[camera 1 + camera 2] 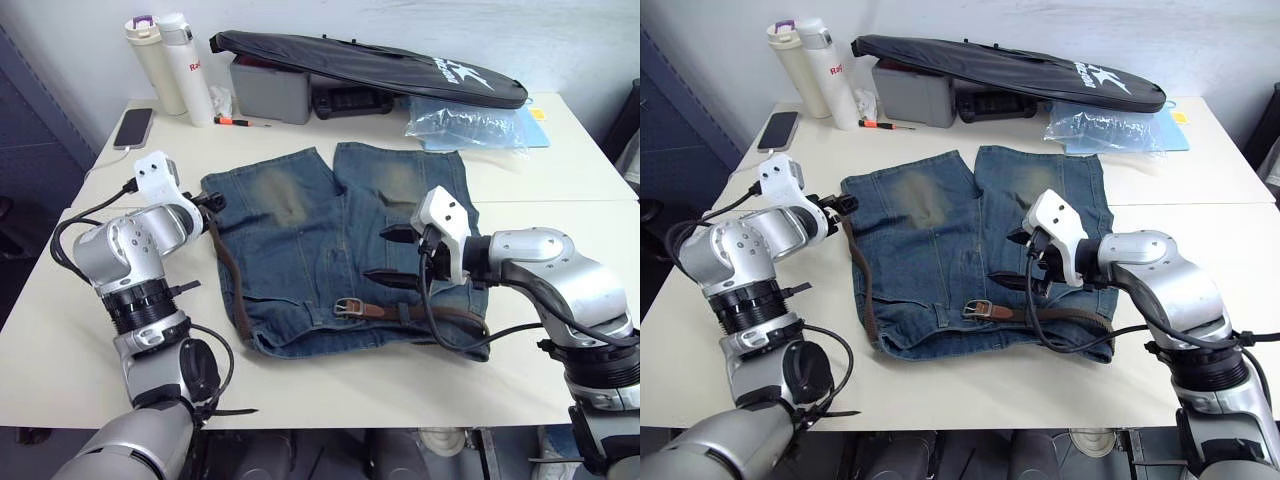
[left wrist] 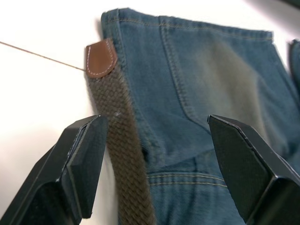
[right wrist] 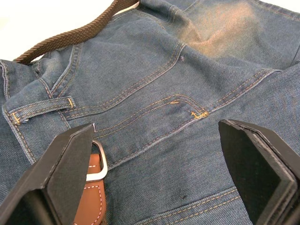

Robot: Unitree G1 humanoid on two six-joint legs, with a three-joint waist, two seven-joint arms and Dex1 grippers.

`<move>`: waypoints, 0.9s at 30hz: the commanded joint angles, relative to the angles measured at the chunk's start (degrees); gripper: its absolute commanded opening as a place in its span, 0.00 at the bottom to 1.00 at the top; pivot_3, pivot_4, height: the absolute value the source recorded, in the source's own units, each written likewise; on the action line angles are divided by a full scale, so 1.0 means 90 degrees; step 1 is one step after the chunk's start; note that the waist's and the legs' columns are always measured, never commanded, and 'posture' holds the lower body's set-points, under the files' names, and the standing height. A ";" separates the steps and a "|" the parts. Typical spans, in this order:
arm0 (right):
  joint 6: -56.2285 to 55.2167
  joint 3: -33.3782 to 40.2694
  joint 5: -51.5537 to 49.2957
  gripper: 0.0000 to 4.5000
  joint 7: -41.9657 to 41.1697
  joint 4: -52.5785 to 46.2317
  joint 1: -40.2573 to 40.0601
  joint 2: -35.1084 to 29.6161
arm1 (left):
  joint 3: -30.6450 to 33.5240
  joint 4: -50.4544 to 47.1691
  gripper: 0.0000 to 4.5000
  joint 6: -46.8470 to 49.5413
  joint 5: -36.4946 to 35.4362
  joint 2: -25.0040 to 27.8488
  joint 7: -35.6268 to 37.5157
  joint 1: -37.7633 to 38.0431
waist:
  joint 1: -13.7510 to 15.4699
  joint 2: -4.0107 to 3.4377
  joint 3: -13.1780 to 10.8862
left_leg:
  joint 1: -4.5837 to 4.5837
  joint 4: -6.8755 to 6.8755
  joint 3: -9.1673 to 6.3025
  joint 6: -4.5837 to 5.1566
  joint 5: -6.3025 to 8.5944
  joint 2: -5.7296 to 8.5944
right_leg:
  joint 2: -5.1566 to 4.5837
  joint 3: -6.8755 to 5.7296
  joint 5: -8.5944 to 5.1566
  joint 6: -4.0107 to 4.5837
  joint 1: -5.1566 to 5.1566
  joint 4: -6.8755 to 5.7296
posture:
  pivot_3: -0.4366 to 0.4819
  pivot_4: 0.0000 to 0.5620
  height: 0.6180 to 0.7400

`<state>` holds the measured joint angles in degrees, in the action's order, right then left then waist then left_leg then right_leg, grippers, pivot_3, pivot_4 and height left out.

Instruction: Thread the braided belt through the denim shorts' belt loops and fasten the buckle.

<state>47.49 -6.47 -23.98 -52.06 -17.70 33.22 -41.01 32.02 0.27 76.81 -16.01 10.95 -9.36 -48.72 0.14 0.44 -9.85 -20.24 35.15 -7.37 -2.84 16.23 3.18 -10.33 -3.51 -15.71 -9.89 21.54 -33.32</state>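
The denim shorts (image 1: 320,240) lie flat on the white table, waistband nearest me. The braided belt (image 1: 232,280) curves up along the shorts' left edge and ends in a brown leather tip (image 2: 100,58). Its other stretch (image 1: 430,312) lies along the waistband, with the silver buckle (image 1: 349,307) near the waistband's middle. My left gripper (image 1: 210,205) is open, its fingers either side of the strap just below the tip. Over the shorts' right half my right gripper (image 1: 392,256) hovers open and holds nothing, with the buckle (image 3: 99,161) beside one finger. Belt loops show on the waistband.
At the back lie a long black zipped bag (image 1: 370,65) over a grey box (image 1: 268,92), two bottles (image 1: 172,62), a phone (image 1: 133,127), an orange marker (image 1: 240,121) and a clear plastic bag (image 1: 465,125). The table's front edge (image 1: 400,425) is close below the waistband.
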 commanded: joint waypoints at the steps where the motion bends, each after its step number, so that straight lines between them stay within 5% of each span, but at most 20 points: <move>1: -0.0100 -0.0047 0.0019 1.00 -0.0002 -0.0023 0.0269 0.0042 | -0.0198 -0.0398 0.83 0.0198 0.0127 -0.0142 -0.0123 0.0328 | -0.0007 0.0000 0.0000 | 0.0001 0.0000 0.0002 0.0000 0.0000 0.0000 | 0.0001 0.0002 0.0000 0.0000 0.0000 0.0000 | 0.48 0.27 1.00; 11: 0.0031 -0.0153 0.0016 1.00 -0.0081 -0.0047 0.0342 -0.0083 | -0.0576 -0.0205 0.83 -0.0589 0.0480 0.0178 -0.0090 0.0819 | 0.0019 0.0006 -0.0004 | 0.0000 0.0000 0.0009 -0.0002 0.0003 -0.0014 | 0.0016 0.0009 0.0006 0.0008 0.0005 0.0010 | 0.48 0.27 1.00; 14: 0.0055 -0.0143 0.0026 1.00 -0.0069 -0.0053 0.0345 -0.0120 | -0.0518 -0.0177 0.64 -0.0808 0.0504 0.0124 -0.0179 0.0799 | 0.0064 0.0006 -0.0004 | 0.0000 0.0000 0.0009 -0.0001 0.0003 -0.0014 | 0.0016 0.0009 0.0009 0.0009 0.0005 0.0015 | 0.48 0.27 1.00; 20: 0.0116 -0.0088 0.0002 1.00 -0.0062 -0.0078 0.0331 -0.0190 | -0.0298 -0.0117 0.01 -0.1129 0.0541 0.0133 -0.0383 0.0776 | 0.0118 0.0006 -0.0004 | -0.0003 -0.0002 0.0013 0.0000 0.0006 -0.0020 | 0.0023 0.0010 0.0014 0.0010 0.0005 0.0034 | 0.48 0.27 1.00; 27: 0.0155 0.0006 -0.0022 1.00 -0.0098 -0.0019 0.0359 -0.0308 | -0.0963 -0.0653 0.01 -0.2759 0.0707 0.0366 0.0049 0.0894 | 0.0142 0.0006 -0.0004 | -0.0007 -0.0001 0.0015 -0.0004 0.0010 -0.0034 | 0.0038 0.0010 0.0021 0.0015 0.0005 0.0043 | 0.48 0.27 1.00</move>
<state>48.96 -8.43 -23.51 -52.62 -16.85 35.50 -42.83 26.85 -0.49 59.08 -10.28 12.54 -12.24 -40.60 1.42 0.49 -9.88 -20.30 35.14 -7.23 -2.88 16.32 2.87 -9.98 -3.42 -15.52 -9.76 21.58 -32.92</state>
